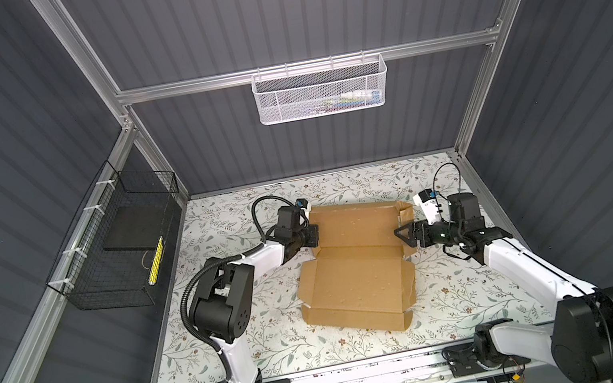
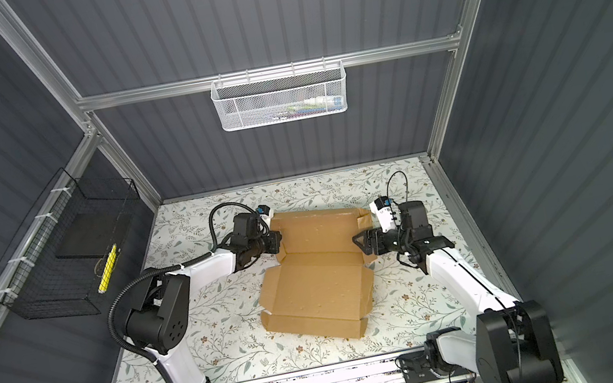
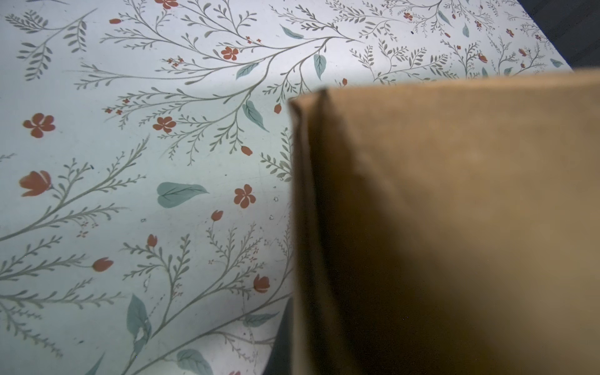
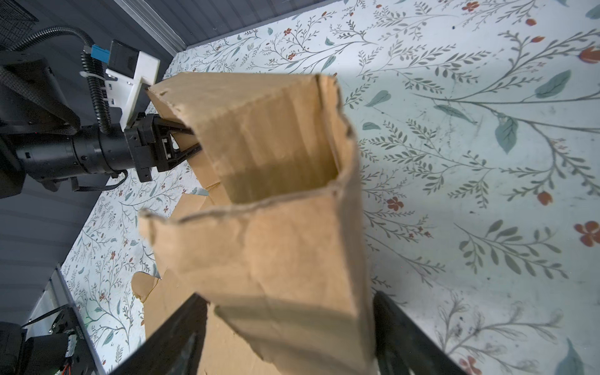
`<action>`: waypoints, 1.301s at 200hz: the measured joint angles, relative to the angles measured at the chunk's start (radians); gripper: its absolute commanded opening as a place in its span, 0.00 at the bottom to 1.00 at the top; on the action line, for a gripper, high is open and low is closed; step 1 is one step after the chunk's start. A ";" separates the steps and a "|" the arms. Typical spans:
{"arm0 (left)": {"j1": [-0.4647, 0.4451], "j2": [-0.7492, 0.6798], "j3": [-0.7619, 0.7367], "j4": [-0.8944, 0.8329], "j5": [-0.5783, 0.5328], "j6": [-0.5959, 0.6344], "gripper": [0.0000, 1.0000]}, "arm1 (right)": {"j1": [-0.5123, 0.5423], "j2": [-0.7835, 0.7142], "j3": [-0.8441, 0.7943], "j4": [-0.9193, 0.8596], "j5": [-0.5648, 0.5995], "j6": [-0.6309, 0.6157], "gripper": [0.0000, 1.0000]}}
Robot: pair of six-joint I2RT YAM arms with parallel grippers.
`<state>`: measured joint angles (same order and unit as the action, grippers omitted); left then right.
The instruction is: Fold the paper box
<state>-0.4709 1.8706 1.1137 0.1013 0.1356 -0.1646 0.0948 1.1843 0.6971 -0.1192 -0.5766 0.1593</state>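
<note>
Cardboard, light and stiff but easily creased: the paper box (image 1: 357,277) sits mid-table (image 1: 261,335), lid raised toward the far edge. The left gripper (image 1: 313,237) pinches the lid's left edge; the right gripper (image 1: 402,232) straddles the right flap, jaws apart. Best gripped near creases.

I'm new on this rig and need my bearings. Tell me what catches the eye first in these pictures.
A half-folded brown paper box lies in the middle of the floral table, with its rear panel raised. The left gripper is shut on that panel's left edge, while the right gripper stands open around the flap on the right side. A white mesh basket hangs on the rear rail.
</note>
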 measured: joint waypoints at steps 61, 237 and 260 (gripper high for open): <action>0.001 0.000 0.000 0.000 0.000 -0.003 0.00 | 0.024 0.000 -0.002 0.005 0.029 0.027 0.71; 0.004 0.000 -0.001 0.001 0.016 -0.003 0.00 | 0.237 0.159 0.067 0.029 0.465 0.101 0.57; 0.005 0.000 -0.001 0.001 0.016 -0.003 0.00 | 0.256 0.190 0.092 0.029 0.533 0.121 0.53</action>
<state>-0.4664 1.8702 1.1126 0.1020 0.1513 -0.1677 0.3504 1.3746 0.7891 -0.0902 -0.0441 0.2806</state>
